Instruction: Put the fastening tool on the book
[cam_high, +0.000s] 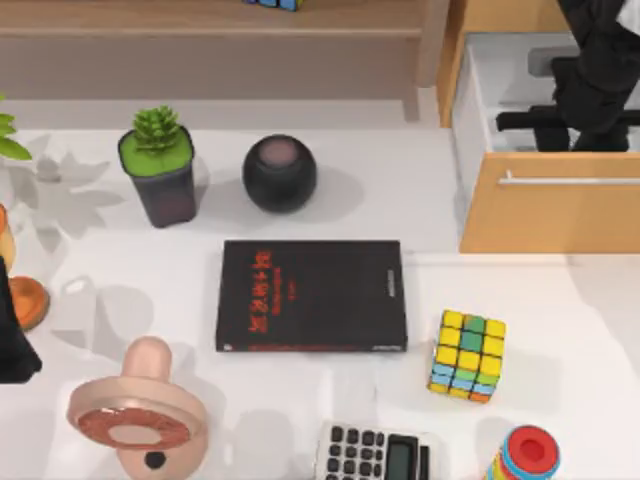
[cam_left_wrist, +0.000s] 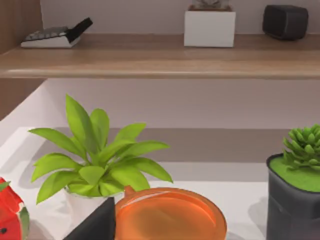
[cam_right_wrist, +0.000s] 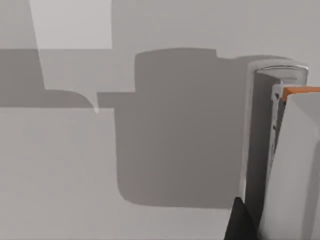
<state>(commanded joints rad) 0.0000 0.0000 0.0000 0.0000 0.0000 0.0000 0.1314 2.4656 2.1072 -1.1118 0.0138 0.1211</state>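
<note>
The black book (cam_high: 311, 296) lies flat mid-table (cam_high: 560, 300), between a dark sphere (cam_high: 279, 173) behind it and a calculator (cam_high: 372, 453) in front; right arm (cam_high: 590, 80) reaches into the open drawer (cam_high: 550, 215).

White table (cam_high: 520, 300) here, and the black book (cam_high: 311, 296) lies flat at its middle. Behind it stand a potted succulent (cam_high: 158, 165) and a dark round speaker (cam_high: 279, 173). Right of the book sits a Rubik's cube (cam_high: 467, 355); at the front edge, a calculator (cam_high: 375, 453).

The right arm (cam_high: 600, 75) is matte black — blocky, angular links above the open drawer (cam_high: 550, 205); the left arm (cam_high: 15, 340) is likewise black.
</note>
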